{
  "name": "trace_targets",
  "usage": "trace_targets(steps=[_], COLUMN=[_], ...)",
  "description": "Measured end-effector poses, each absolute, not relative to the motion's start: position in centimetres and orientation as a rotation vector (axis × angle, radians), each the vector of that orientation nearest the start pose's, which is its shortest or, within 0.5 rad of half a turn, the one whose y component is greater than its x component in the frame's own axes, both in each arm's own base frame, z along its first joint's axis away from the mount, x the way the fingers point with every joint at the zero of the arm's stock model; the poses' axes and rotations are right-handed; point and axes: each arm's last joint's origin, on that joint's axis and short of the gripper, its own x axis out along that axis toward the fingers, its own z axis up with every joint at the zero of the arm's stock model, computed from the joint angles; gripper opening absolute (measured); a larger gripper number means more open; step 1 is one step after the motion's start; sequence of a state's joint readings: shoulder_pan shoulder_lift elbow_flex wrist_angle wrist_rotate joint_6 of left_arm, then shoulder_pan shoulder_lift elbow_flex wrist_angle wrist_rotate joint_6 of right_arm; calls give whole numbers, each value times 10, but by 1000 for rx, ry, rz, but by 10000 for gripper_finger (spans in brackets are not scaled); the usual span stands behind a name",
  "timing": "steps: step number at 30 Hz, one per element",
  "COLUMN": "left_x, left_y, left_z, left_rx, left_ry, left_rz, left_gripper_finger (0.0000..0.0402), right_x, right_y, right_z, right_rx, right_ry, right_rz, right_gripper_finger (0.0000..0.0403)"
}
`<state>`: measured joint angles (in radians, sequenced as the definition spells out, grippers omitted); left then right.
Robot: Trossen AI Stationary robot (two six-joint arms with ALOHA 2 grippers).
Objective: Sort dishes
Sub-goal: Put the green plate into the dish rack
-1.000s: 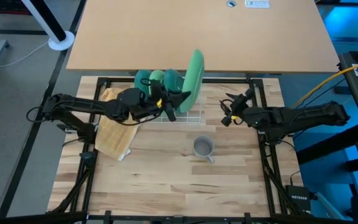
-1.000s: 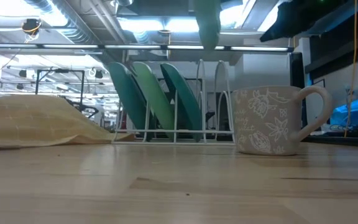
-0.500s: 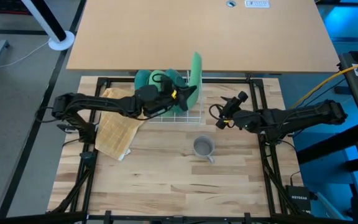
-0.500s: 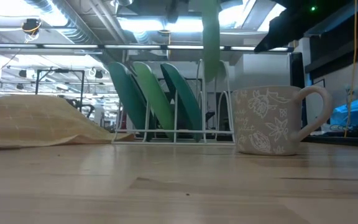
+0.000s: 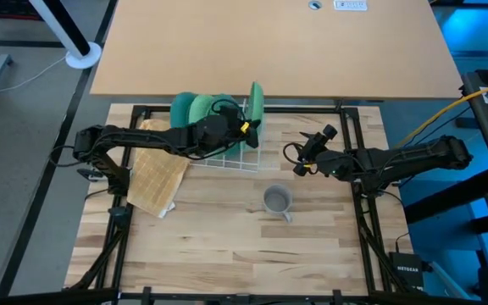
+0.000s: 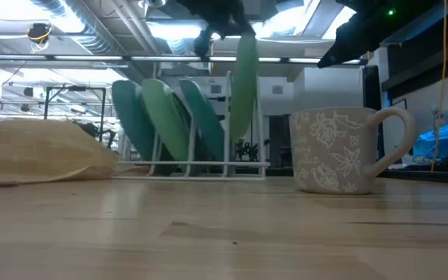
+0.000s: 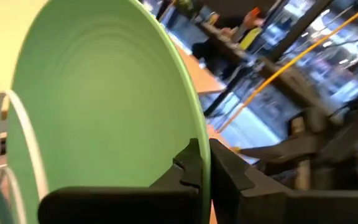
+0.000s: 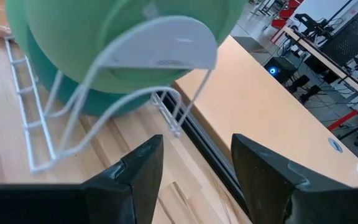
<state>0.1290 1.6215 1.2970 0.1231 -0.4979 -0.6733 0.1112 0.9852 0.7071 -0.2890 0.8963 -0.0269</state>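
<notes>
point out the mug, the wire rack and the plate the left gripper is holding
mug (image 6: 338, 152): low view, on its patterned side.
wire rack (image 8: 39, 146): right wrist view, on its end wire.
light green plate (image 7: 98, 106): left wrist view, on its face.

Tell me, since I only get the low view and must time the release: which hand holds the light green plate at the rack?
Observer: The left hand, shut on the light green plate at its rim.
Operator: Where's the right hand?
Observer: The right hand is open and empty, to the right of the white wire rack.
Operator: And the mug?
Observer: The mug stands apart from the rack, on the robot's side of it.
</notes>
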Motion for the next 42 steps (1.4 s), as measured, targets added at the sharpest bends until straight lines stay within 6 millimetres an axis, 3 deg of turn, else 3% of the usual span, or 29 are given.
trace_targets(steps=[10, 17, 25, 32, 42], left_x=[369, 368, 363, 361, 351], left_y=[63, 64, 66, 65, 75], left_z=[322, 318, 306, 310, 326], left_rx=[-607, -591, -480, -322, -182], left_ry=[34, 74, 238, 286, 279], left_rz=[694, 712, 741, 712, 717], left_gripper_finger=[7, 36, 84, 124, 128], right_x=[200, 200, 200, 200, 200], right_y=[0, 0, 0, 0, 0], right_z=[268, 268, 268, 268, 268], right_rx=[-305, -305, -305, -306, -306], right_ry=[519, 519, 519, 520, 521], right_rz=[-757, -758, -757, -757, -757], right_gripper_finger=[195, 195, 195, 195, 195])
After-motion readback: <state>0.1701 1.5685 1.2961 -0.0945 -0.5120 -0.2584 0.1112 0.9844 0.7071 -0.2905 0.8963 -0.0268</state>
